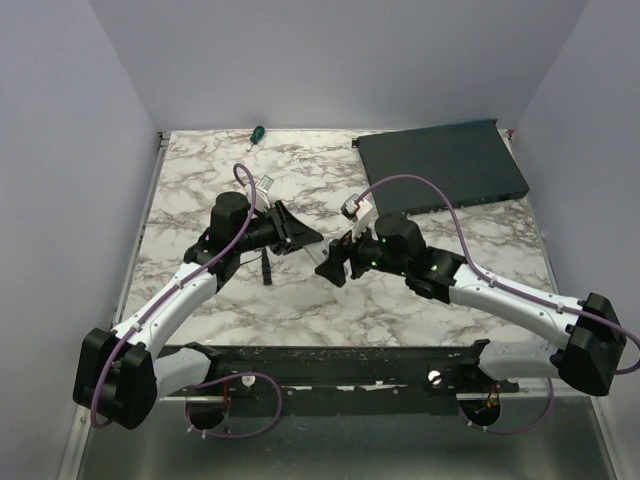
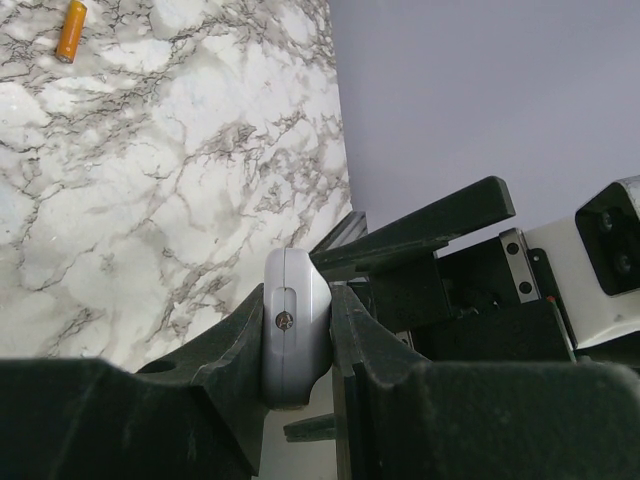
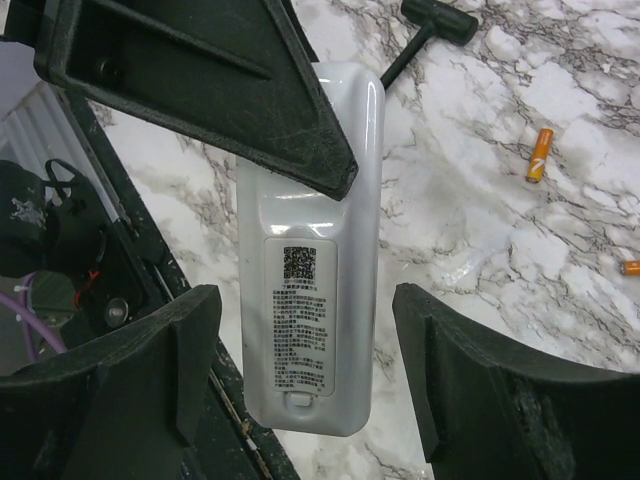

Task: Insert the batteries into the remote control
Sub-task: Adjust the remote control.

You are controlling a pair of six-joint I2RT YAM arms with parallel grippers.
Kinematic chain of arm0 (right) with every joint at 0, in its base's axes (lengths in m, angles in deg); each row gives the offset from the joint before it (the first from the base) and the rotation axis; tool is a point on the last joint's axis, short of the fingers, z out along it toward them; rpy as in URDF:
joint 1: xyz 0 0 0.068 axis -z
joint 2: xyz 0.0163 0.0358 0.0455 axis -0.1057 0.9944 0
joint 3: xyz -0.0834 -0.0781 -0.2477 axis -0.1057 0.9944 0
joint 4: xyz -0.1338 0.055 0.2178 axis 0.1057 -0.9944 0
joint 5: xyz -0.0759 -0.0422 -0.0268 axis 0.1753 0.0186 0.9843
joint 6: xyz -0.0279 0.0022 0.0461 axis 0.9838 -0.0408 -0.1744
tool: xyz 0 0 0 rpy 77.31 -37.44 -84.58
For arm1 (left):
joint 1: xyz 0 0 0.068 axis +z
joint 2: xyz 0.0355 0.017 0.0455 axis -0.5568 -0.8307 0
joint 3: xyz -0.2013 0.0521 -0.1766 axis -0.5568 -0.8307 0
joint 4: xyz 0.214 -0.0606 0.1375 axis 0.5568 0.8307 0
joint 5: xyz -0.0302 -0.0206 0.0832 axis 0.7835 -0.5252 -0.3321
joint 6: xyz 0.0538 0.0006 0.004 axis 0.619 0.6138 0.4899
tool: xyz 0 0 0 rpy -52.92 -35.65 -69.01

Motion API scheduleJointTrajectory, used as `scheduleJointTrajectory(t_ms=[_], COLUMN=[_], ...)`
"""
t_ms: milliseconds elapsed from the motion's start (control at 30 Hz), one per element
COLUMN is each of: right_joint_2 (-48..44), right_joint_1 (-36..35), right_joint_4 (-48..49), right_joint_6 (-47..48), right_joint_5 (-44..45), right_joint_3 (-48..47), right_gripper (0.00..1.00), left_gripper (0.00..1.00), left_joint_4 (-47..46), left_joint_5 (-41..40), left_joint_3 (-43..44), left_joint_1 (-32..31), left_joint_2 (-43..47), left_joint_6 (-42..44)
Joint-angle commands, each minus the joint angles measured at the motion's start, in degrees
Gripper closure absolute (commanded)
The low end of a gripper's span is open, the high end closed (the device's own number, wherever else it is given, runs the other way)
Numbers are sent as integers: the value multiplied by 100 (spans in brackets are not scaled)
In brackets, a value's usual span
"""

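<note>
My left gripper (image 2: 297,312) is shut on the white remote control (image 2: 298,285), squeezing its broad faces and holding it off the table. In the right wrist view the remote control (image 3: 315,290) shows its back, with a QR-code label and a small latch at the lower end. My right gripper (image 3: 308,335) is open, one finger on each side of that lower end, with gaps on both sides. Two orange batteries (image 3: 539,154) (image 3: 630,267) lie on the marble beyond. One battery (image 2: 71,30) shows in the left wrist view. From above, the left gripper (image 1: 295,232) and the right gripper (image 1: 335,262) meet mid-table.
A large dark flat box (image 1: 440,165) lies at the back right. A green-handled screwdriver (image 1: 256,133) rests at the back edge. A black rod-shaped tool (image 3: 430,25) lies on the marble near the grippers. Purple walls enclose the table.
</note>
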Motion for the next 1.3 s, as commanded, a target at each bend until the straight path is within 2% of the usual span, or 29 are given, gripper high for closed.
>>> scheduleJointTrajectory(t_ms=[0,233,367,400,467,567,633,733,967,1267], right_joint_2=[65,160,222,227,266,323,333,319,259,214], right_joint_1=[-79,-117,-126,-130,-126,-126,-126,-130,-126,-126], right_joint_4=[195,332,270,266,123,12,3,2,54,144], right_joint_6=[69,105,114,117,108,85,62,9,-47,-120], right_joint_5=[37,40,32,29,-19,-77,-71,17,112,149], right_joint_3=[77,44,-22,-31,-87,-188,-227,-253,-218,-200], right_gripper=[24,43,58,65,78,90,97,98,99,98], left_gripper=[100,100,100,99,94,89,79,71,62,61], left_joint_4=[-144,-232,-236,-236,-249,-271,-264,-215,-188,-165], left_joint_5=[-55,16,12,13,32,30,34,-4,-10,-32], left_joint_3=[181,155,107,102,102,102,111,102,50,55], left_joint_1=[-35,-35,-41,-38,-40,-44,-43,-44,-44,-70], left_joint_2=[-20,-40,-45,-48,-52,-40,-31,-13,-22,-6], left_joint_6=[-71,-124,-142,-142,-150,-147,-134,-101,-63,-13])
